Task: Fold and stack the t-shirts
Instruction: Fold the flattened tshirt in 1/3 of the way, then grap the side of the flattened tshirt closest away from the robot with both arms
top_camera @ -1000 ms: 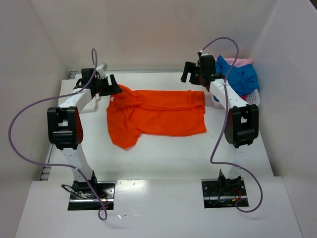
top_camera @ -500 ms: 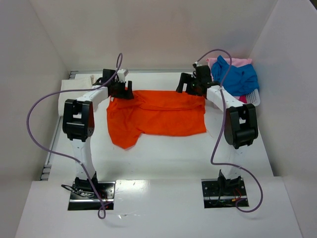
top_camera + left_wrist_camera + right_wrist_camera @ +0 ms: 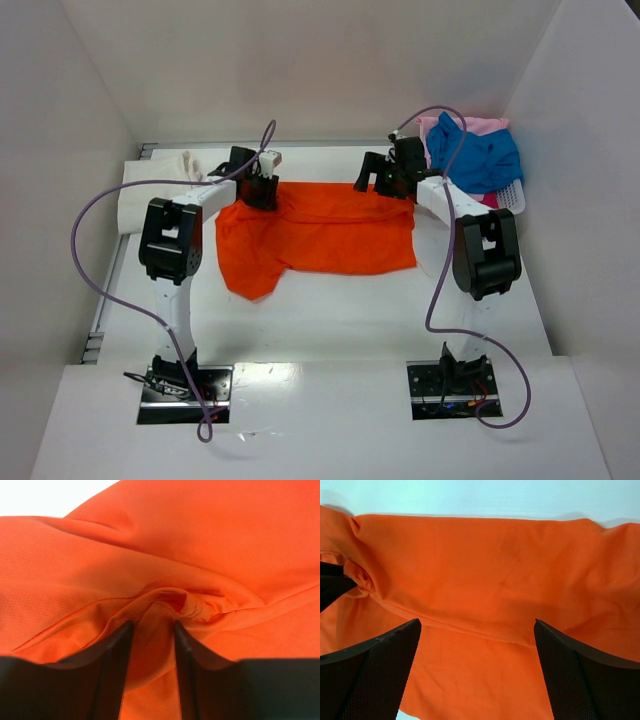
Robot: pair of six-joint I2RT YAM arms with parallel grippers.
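The orange t-shirt (image 3: pixel 320 235) lies spread across the middle of the table, with a sleeve hanging toward the near left. My left gripper (image 3: pixel 262 188) is at its far left corner. In the left wrist view the gripper (image 3: pixel 153 625) is closing on a bunched fold of the orange cloth (image 3: pixel 200 540). My right gripper (image 3: pixel 385 180) is open over the shirt's far right edge, its jaws wide apart above flat orange cloth (image 3: pixel 485 565) in the right wrist view (image 3: pixel 476 621). The blue t-shirt (image 3: pixel 482 158) and the pink one (image 3: pixel 485 125) are heaped at the back right. The cream-white t-shirt (image 3: pixel 160 185) lies at the back left.
A white plastic basket (image 3: pixel 512 196) sits under the blue and pink shirts against the right wall. White walls close in the table on the left, back and right. Purple cables loop from both arms.
My left arm swung right from the back left to the shirt's far left corner and is closing on it. My right gripper moved slightly left and lower over the far right edge.
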